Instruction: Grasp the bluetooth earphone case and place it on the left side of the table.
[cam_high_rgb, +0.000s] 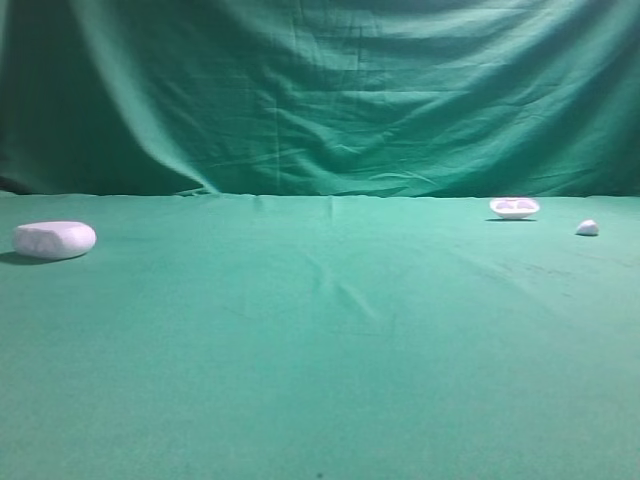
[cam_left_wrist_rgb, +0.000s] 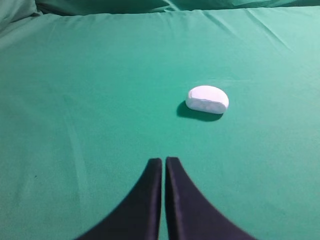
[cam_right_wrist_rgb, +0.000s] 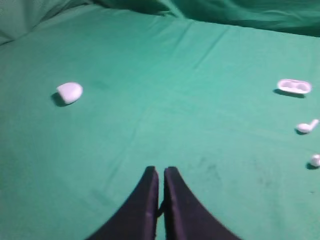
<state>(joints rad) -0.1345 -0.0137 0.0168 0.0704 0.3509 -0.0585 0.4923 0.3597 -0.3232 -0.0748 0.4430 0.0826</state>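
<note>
Both fingers (cam_left_wrist_rgb: 163, 165) (cam_right_wrist_rgb: 160, 172) are pressed together, holding nothing. At 3 o'clock sits a small white dish (cam_high_rgb: 514, 207). At 9 o'clock lies the smooth white earphone case (cam_high_rgb: 54, 239).

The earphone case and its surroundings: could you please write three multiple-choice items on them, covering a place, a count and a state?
1. In the exterior high view, where does the bluetooth earphone case lie?
A far left of the table
B far right
C centre

2. How many white things does the right wrist view show on the green cloth?
A two
B three
C four

3. How does the left tool stand?
A shut, empty
B open
C shut on the case

Key:
1 A, it sits by the left edge.
2 C, the case, the dish-like piece and two small bits.
3 A, its fingers meet, short of the case.
</note>
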